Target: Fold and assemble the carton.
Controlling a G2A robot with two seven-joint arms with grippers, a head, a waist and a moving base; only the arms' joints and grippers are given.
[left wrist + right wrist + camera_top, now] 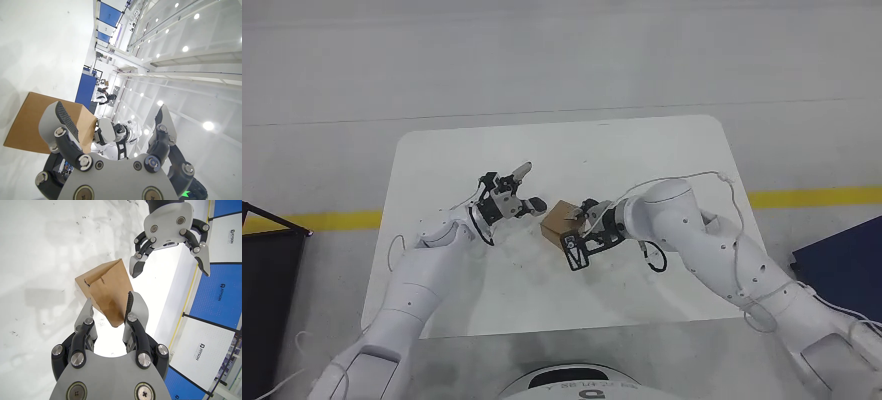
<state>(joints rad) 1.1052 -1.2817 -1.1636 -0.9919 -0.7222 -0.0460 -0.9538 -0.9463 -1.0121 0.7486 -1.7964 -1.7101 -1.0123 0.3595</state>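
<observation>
Item 1: right jaws, pinching 1 end of the small brown cardboard carton [560,216], mid white surface [662,160].
Item 2: left jaws, spread, just beside the carton.
Step, judged: flap folding. Next move needs left jaws on a loose flap.

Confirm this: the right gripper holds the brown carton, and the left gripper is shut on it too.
Wrong on the left gripper: it is open, not shut on the carton, as the right wrist view shows. The right gripper does hold it.
</observation>
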